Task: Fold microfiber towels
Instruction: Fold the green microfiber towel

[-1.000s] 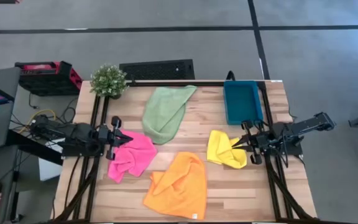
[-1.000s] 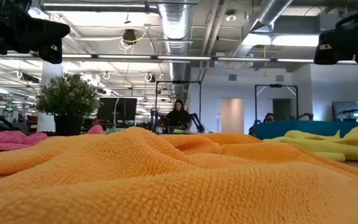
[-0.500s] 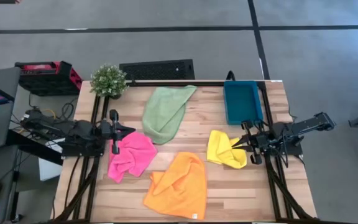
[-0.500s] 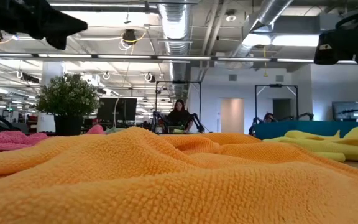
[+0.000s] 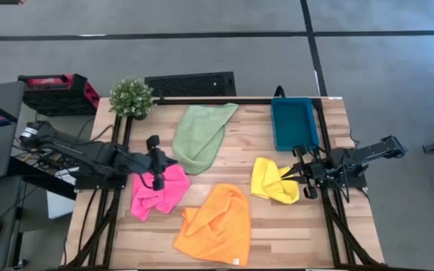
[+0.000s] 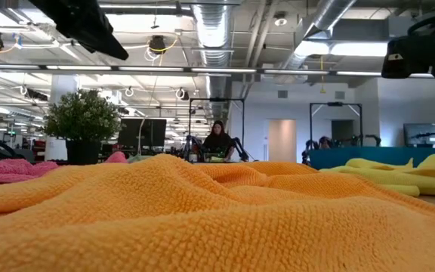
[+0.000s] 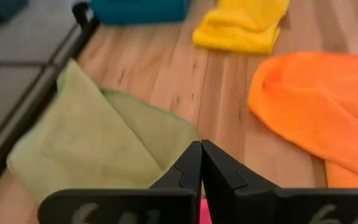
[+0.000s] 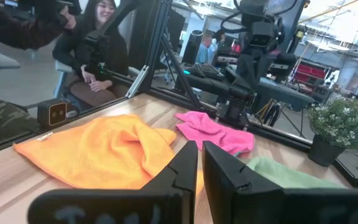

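Observation:
Several microfiber towels lie loose and crumpled on the wooden table: sage green (image 5: 198,135) at the far middle, hot pink (image 5: 159,190) at the left, orange (image 5: 217,224) near the front edge, and yellow (image 5: 272,181) at the right. My left gripper (image 5: 170,160) hangs shut above the pink towel's far edge and slants down toward the green towel's near end (image 7: 135,143). It holds nothing. My right gripper (image 5: 285,175) rests level over the yellow towel's right part. Only a thin slit shows between its fingers (image 8: 199,155), and nothing is in it.
A teal bin (image 5: 294,123) stands at the far right, just beyond the right gripper. A potted plant (image 5: 132,96) sits at the far left corner. Black frame rails (image 5: 119,143) run along both table sides. People sit in the room beyond the table (image 8: 98,43).
My left gripper has reached toward the table's right, out over the pink towel, tipping from level to a downward slant. It has stayed shut. The towels lie as before.

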Robot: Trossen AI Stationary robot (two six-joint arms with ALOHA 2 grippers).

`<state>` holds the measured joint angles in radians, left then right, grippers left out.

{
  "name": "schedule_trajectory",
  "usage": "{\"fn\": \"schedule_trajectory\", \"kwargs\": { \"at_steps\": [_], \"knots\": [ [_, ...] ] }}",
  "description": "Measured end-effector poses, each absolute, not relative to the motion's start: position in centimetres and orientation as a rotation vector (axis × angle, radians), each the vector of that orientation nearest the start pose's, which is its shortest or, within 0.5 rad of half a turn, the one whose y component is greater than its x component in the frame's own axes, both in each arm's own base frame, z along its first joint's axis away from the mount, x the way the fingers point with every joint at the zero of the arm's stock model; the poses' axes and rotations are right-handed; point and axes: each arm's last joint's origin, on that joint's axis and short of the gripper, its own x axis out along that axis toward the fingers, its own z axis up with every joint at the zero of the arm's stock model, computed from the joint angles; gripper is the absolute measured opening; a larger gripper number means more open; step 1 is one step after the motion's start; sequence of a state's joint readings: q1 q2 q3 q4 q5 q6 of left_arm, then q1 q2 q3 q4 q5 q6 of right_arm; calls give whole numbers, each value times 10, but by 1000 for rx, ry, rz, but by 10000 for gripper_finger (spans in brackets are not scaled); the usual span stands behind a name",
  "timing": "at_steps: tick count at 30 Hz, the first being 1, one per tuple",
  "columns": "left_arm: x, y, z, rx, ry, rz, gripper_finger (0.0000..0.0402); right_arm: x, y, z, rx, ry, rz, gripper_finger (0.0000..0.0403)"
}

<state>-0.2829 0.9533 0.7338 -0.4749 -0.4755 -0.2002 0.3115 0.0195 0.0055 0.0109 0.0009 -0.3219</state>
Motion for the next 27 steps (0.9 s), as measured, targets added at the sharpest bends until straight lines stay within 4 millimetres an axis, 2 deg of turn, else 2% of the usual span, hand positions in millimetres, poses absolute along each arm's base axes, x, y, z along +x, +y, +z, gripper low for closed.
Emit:
{"fn": "schedule_trajectory", "kwargs": {
  "at_steps": [6,14,22,27],
  "knots": [
    [212,-46,265,18,678,279,0,94,30,166,-295,-60,307,49],
    [228,-51,254,74,741,245,7,94,30,169,-88,-50,310,49],
    [241,-50,234,-29,847,199,73,94,30,170,-44,-54,310,49],
    [253,-52,210,94,954,159,100,94,30,170,-44,-54,310,49]
  ]
}}
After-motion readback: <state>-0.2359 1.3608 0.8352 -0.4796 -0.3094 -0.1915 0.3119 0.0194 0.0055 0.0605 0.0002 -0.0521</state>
